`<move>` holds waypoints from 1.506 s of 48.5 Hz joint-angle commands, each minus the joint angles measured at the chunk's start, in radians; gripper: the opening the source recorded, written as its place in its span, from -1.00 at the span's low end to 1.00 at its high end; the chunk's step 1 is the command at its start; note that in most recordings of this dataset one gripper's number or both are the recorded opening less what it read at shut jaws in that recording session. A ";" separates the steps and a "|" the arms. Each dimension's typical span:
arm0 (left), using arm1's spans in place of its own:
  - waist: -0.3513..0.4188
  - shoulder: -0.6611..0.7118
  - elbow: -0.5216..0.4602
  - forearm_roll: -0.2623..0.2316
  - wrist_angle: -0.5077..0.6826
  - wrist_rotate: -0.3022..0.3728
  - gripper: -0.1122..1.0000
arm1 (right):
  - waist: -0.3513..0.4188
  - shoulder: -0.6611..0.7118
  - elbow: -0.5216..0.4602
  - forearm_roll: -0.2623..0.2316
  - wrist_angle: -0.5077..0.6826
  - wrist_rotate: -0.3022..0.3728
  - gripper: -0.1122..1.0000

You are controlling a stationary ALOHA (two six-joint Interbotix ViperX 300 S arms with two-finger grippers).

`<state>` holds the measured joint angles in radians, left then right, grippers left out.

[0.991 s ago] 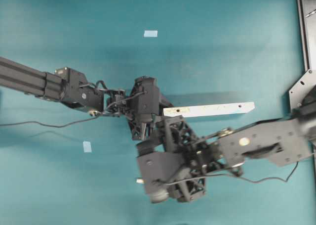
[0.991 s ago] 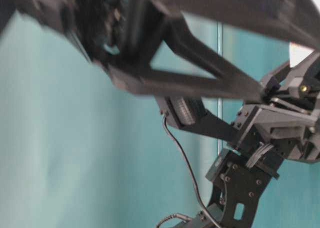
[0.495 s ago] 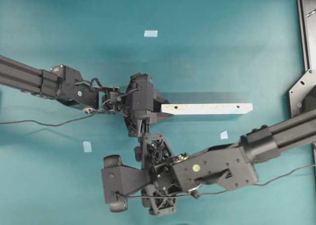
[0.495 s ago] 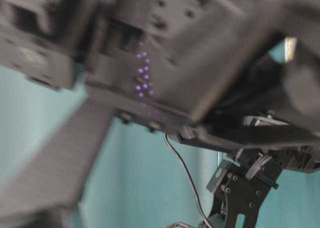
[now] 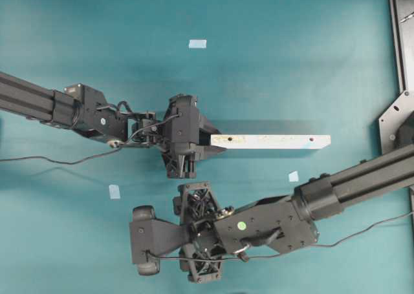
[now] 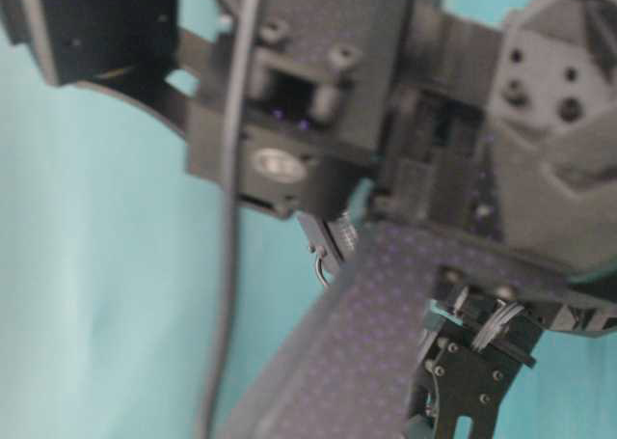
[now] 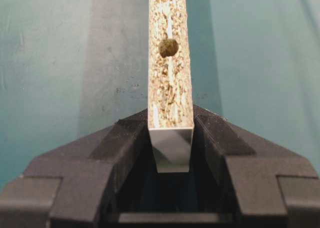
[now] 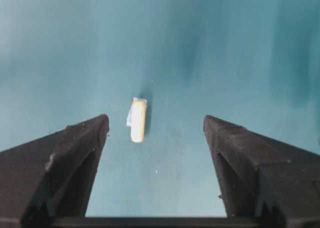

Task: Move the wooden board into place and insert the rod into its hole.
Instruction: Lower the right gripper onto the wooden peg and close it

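The right gripper (image 8: 156,125) has swung away from the wooden board (image 5: 270,141) toward the near edge (uncovering a pale blue tape square (image 5: 294,176)), its jaws now flanking the rod (image 8: 138,120).

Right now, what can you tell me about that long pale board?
The board is a long, narrow, pale strip, seemingly of chipboard with a speckled grain. It has a small dark hole near the held end and another near the far end. It points straight out from the left pincer, whose jaws clamp one end.
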<state>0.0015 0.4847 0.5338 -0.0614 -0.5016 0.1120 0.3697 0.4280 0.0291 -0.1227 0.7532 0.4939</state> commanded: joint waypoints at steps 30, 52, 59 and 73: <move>0.037 -0.008 0.012 -0.005 0.006 0.011 -0.19 | 0.008 0.020 -0.021 0.002 -0.049 0.021 0.41; 0.037 -0.006 0.012 -0.005 0.006 0.011 -0.19 | 0.009 0.025 -0.021 0.002 -0.052 0.021 0.12; 0.037 -0.006 0.012 -0.005 0.006 0.011 -0.19 | 0.011 0.028 -0.021 0.002 -0.060 0.021 0.12; 0.037 -0.005 0.012 -0.005 0.006 0.011 -0.19 | 0.011 0.037 -0.020 0.002 -0.066 0.021 0.12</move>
<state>0.0031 0.4847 0.5354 -0.0614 -0.5031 0.1120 0.3758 0.4847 0.0291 -0.1227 0.6934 0.5139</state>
